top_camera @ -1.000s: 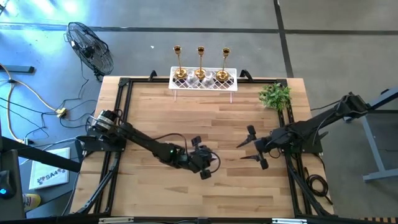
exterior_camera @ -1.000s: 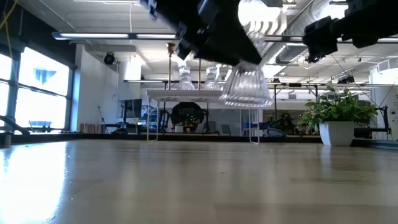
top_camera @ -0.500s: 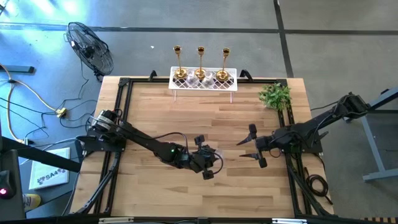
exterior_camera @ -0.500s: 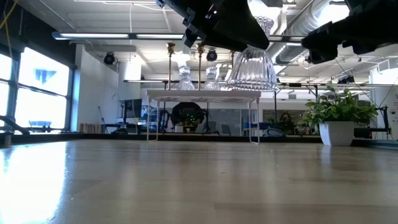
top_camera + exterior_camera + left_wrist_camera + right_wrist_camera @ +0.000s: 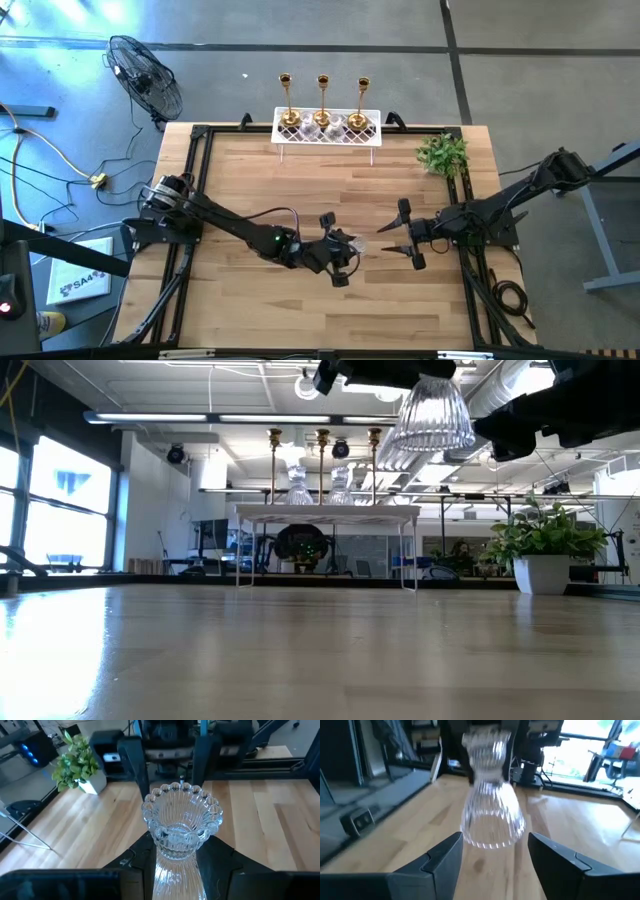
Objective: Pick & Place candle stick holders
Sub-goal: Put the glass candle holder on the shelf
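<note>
A clear glass candle stick holder (image 5: 179,822) with a beaded cup and a ribbed flared base hangs over the table's middle, and my left gripper (image 5: 340,262) is shut on it. My right gripper (image 5: 390,239) stands open just to its right, fingers pointing at the holder without touching it; in the right wrist view the holder (image 5: 491,810) shows just beyond the open fingertips. Three gold holders (image 5: 322,88) and two more glass ones (image 5: 298,485) stand on the white rack (image 5: 328,128) at the far edge. My left gripper pinches the holder's narrow waist (image 5: 172,854) between its two fingers (image 5: 140,862), just under the cup. The fingers come nearly level from the table's left. The holder sits upright, cup up, its flared base (image 5: 432,418) hanging below the fingers, well clear of the table.
A small green plant (image 5: 443,153) in a white pot stands at the far right corner. The rack (image 5: 325,512) stands on thin legs at the far edge. A black frame rims the table. Bare wood lies under and in front of both grippers.
My left gripper has risen with the glass holder and gone a little toward the right gripper, rolling as it went. The holder, tilted a second ago, now hangs upright and higher above the table.
</note>
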Controlling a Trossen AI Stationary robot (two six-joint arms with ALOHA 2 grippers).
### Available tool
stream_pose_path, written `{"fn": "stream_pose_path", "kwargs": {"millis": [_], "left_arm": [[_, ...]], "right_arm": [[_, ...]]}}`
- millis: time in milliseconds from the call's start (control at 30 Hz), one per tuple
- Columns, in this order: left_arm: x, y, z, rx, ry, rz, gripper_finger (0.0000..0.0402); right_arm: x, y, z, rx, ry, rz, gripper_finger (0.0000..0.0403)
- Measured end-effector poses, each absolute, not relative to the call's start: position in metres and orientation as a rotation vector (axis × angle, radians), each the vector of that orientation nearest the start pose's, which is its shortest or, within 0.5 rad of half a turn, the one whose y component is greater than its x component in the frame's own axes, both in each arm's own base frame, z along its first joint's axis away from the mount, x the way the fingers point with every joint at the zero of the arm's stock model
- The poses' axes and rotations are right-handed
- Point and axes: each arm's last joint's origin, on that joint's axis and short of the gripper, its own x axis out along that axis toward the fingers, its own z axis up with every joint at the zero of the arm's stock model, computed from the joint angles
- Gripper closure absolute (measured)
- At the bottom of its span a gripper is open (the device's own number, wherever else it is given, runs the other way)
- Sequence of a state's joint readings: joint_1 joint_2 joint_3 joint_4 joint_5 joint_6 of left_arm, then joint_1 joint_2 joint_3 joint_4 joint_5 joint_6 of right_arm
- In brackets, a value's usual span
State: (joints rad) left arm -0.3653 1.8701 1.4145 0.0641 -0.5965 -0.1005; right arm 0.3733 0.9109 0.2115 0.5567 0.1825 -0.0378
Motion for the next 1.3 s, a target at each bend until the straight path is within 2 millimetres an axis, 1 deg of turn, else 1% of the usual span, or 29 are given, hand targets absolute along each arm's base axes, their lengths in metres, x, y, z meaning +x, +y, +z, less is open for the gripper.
{"fn": "stream_pose_path", "kwargs": {"millis": [100, 267, 400, 467, 600, 900, 1000, 1100, 1200, 1300], "left_arm": [[0.4064, -0.1381, 0.2706, 0.089, 0.341, 0.245, 0.0295], [0.4064, -0.1385, 0.2705, 0.098, 0.343, 0.238, 0.0295], [0.4064, -0.1385, 0.2703, 0.099, 0.345, 0.238, 0.0295], [0.4062, -0.1384, 0.2698, 0.103, 0.351, 0.239, 0.0295], [0.406, -0.1385, 0.269, 0.098, 0.357, 0.238, 0.0296], [0.4058, -0.1385, 0.2682, 0.094, 0.363, 0.239, 0.0296], [0.4058, -0.1385, 0.2682, 0.094, 0.362, 0.239, 0.0296], [0.4062, -0.1386, 0.2689, 0.09, 0.354, 0.24, 0.0296], [0.4068, -0.1388, 0.2706, 0.082, 0.337, 0.24, 0.0296], [0.4075, -0.1391, 0.2721, 0.091, 0.323, 0.234, 0.0296]], "right_arm": [[0.1703, 0.0606, 0.184, -0.158, 0.144, 0.186, 0.0183], [0.171, 0.06, 0.1862, -0.153, 0.122, 0.155, 0.0183], [0.1707, 0.0625, 0.1872, -0.169, 0.105, 0.242, 0.0181], [0.1707, 0.0625, 0.1871, -0.142, 0.109, 0.238, 0.0176], [0.1706, 0.0615, 0.1854, -0.123, 0.13, 0.21, 0.0146], [0.1704, 0.06, 0.1825, -0.115, 0.162, 0.163, 0.0038], [0.1705, 0.0601, 0.1831, -0.113, 0.157, 0.163, 0.001], [0.1707, 0.0602, 0.1846, -0.096, 0.143, 0.162, 0.0009], [0.1706, 0.0601, 0.1841, -0.121, 0.146, 0.162, 0.0014], [0.171, 0.059, 0.1858, -0.104, 0.131, 0.118, 0.0015]]}}
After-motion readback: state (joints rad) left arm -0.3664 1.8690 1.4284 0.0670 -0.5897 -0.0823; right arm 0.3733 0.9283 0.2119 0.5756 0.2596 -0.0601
